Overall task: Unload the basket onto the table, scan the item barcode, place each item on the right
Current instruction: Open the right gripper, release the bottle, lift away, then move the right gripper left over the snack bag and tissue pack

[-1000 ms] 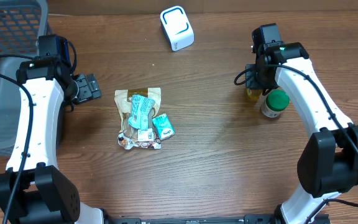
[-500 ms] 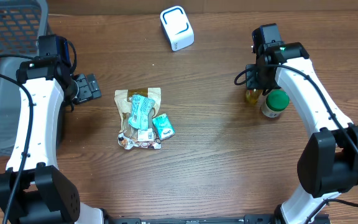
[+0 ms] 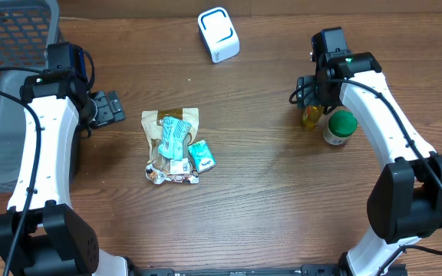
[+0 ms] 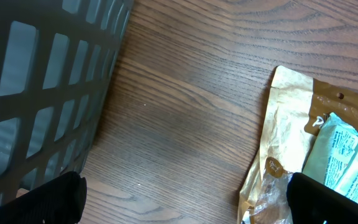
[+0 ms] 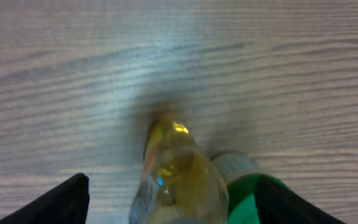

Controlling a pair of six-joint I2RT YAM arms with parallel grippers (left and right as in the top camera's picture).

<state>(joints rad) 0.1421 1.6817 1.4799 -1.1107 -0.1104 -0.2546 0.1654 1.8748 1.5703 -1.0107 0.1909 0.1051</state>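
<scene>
A small bottle of yellow liquid point(image 3: 310, 116) stands on the table to the left of a green-lidded jar point(image 3: 339, 127). My right gripper point(image 3: 310, 92) hovers just behind and over it. In the right wrist view the bottle point(image 5: 180, 168) sits between the spread fingers of my right gripper point(image 5: 173, 202), which is open, with a gap on both sides. The white barcode scanner point(image 3: 219, 34) stands at the back middle. My left gripper point(image 3: 116, 107) is open over bare wood, left of a pile of packets point(image 3: 175, 146).
A grey mesh basket point(image 3: 6, 84) fills the left edge; its wall point(image 4: 42, 74) is close beside my left gripper point(image 4: 182, 202). A tan pouch point(image 4: 291, 124) with a teal packet point(image 4: 344, 155) on it lies to the right. The green jar lid point(image 5: 250, 199) is close to the bottle.
My right gripper has opened and let go of the yellow bottle, which now stands free and shows more fully. The left arm has not moved.
</scene>
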